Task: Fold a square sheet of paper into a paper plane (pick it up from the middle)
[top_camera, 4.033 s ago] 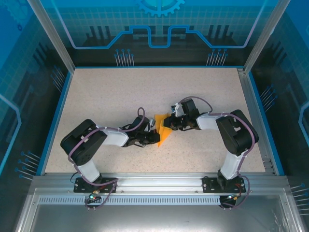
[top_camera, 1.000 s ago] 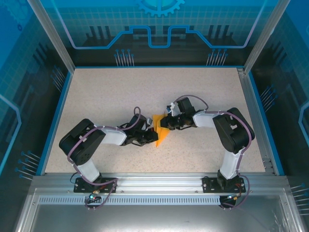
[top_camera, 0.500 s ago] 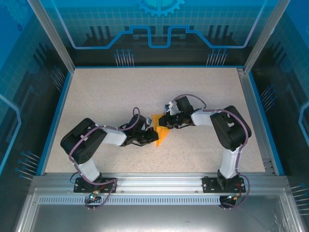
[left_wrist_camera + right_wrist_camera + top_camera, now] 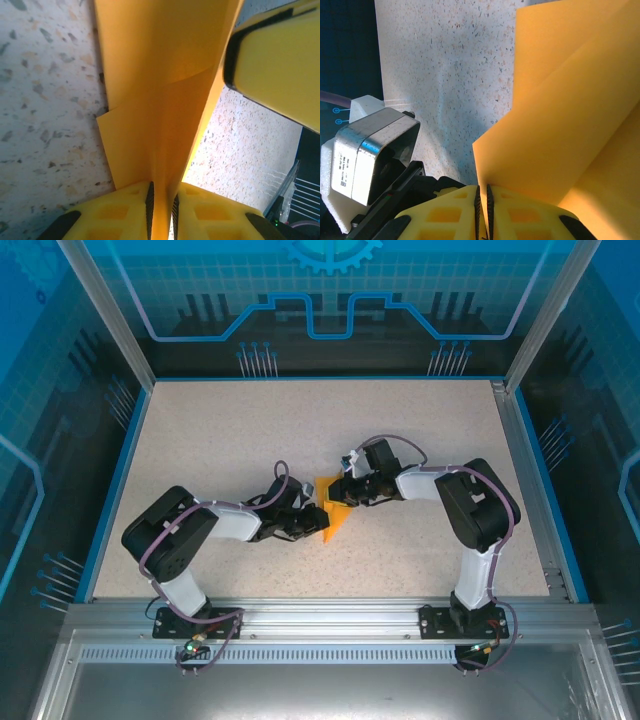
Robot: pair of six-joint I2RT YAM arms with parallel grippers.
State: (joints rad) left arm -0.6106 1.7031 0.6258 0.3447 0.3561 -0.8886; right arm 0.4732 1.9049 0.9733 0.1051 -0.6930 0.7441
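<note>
Clearly the job is mid-fold: the square sheet of paper (image 4: 333, 510), already creased into a pointed, layered shape, is held up between the two arms near the middle of the tabletop (image 4: 250, 430) rather than lying flat on it. The right fingers (image 4: 468, 201) are pressed together on the lower edge of one flap, with only a hairline slit between the pads and the orange-yellow sheet rising out of it. The left fingers (image 4: 141, 201) stand a little further apart, with a folded ridge of the paper running down into the gap. Whether they actually pinch it or merely bracket it cannot be told from the wrist view. In the overhead view the two sets of fingers meet at the paper from opposite sides, close to one another. The step in hand looks like setting or sharpening a crease while one side anchors the sheet. The next move probably calls for a firm hold on the right and a careful regrip or slide by the left along the fold, so that the layers stay aligned and the thin paper neither slips nor tears.
</note>
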